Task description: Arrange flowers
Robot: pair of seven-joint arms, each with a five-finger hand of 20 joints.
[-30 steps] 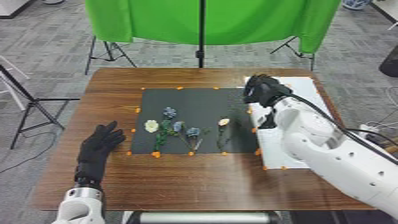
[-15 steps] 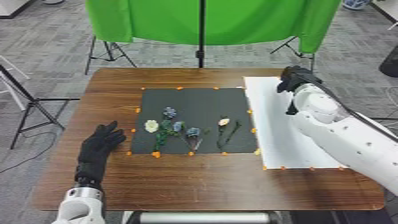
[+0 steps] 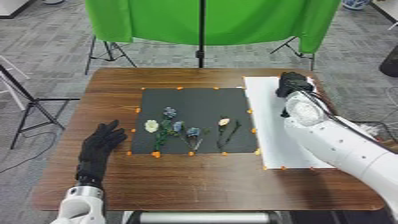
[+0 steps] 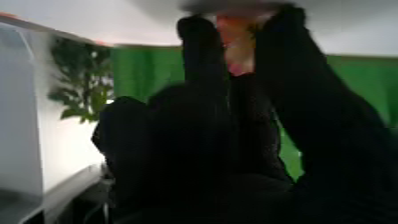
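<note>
Behind the brown wooden table, green cloth hangs at twelve o'clock of the dark mat, where the white flower lies near nine, blue flowers from ten toward the centre and a cream flower at three, while the left hand is held up at eight, fingers straight and slightly apart, and the right hand is over the white sheet at two. In the right wrist view, the right hand is beside an orange-and-pink thing, too blurred to name; whether it grips this I cannot tell.
</note>
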